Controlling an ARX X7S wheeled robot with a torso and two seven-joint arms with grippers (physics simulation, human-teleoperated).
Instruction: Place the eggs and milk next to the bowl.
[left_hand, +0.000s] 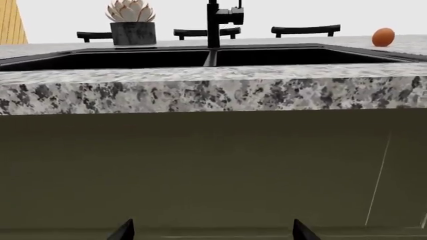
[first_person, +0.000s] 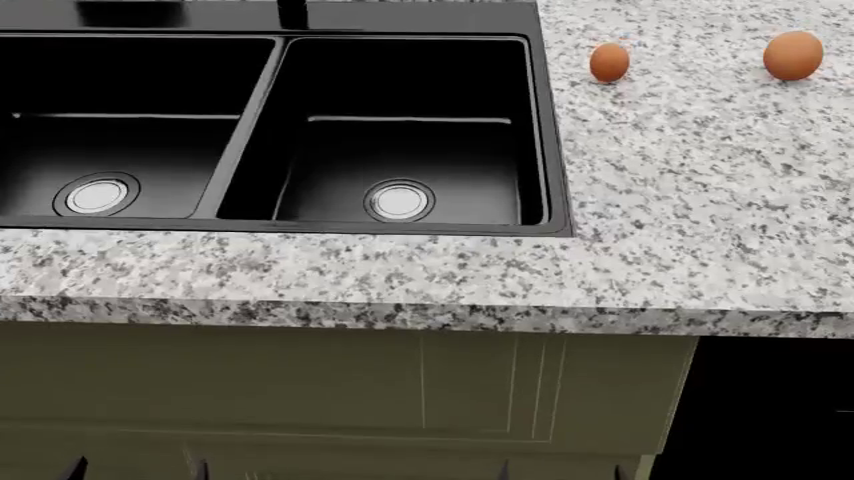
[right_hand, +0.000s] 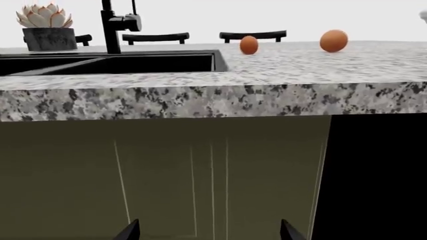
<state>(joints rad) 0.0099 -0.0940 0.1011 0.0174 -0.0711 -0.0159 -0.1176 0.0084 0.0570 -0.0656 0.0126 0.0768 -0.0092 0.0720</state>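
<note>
Eggs (first_person: 610, 62) (first_person: 793, 55) sit on the counter (first_person: 694, 200); claws mostly cropped.

Your left gripper (left_hand: 211, 231) hangs low, only its two dark fingertips (left_hand: 123, 230) poking into the left wrist view, spread wide apart with nothing between them. Your right gripper (right_hand: 209, 231) sits the same way, fingertips (right_hand: 129, 230) parted and holding nothing. In the head view only dark tips show at the bottom edge.
</note>
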